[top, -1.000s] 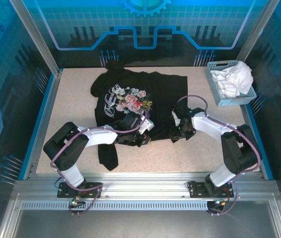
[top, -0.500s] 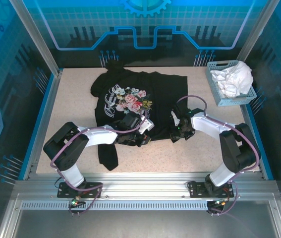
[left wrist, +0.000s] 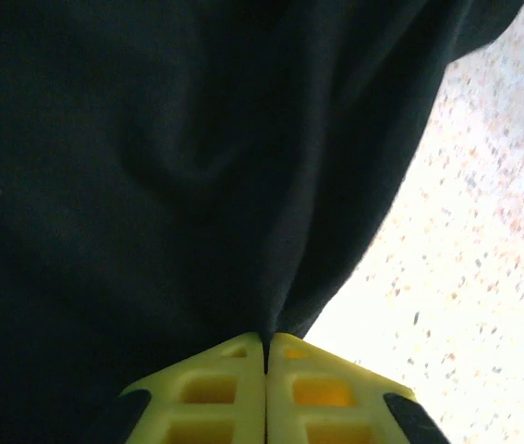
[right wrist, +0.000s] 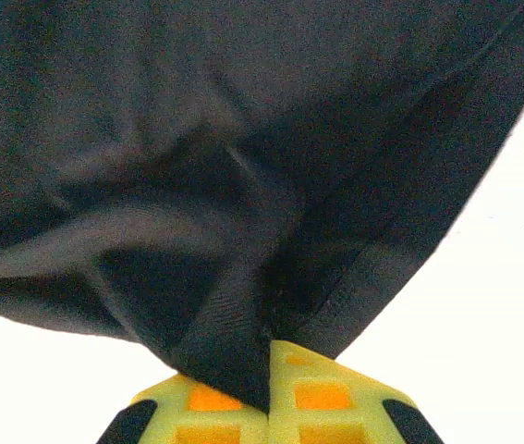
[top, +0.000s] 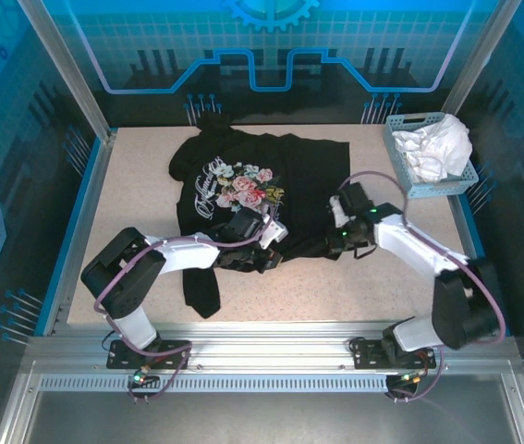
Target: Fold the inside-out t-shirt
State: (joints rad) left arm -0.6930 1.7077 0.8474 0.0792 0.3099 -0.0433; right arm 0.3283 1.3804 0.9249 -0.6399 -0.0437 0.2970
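The inside-out t-shirt (top: 310,176) is black with a red-and-white flower print and lies spread across the middle of the table, one sleeve hanging toward the front left. My left gripper (top: 267,253) sits at its near hem, left of centre. In the left wrist view the yellow fingertips (left wrist: 265,347) are shut with a fold of the black cloth (left wrist: 151,139) pinched between them. My right gripper (top: 336,244) is at the near right corner of the shirt. In the right wrist view it (right wrist: 269,370) is shut on the stitched hem of the cloth (right wrist: 197,111), which drapes away from it.
A pale blue basket (top: 404,176) holding a white cloth garment (top: 439,146) stands at the back right of the speckled table (top: 137,190). Blue side rails and the glass back wall close in the work area.
The right gripper has shut on the shirt's hem and its arm has swung out to the right, lifting that corner slightly. The left arm has stayed where it was.
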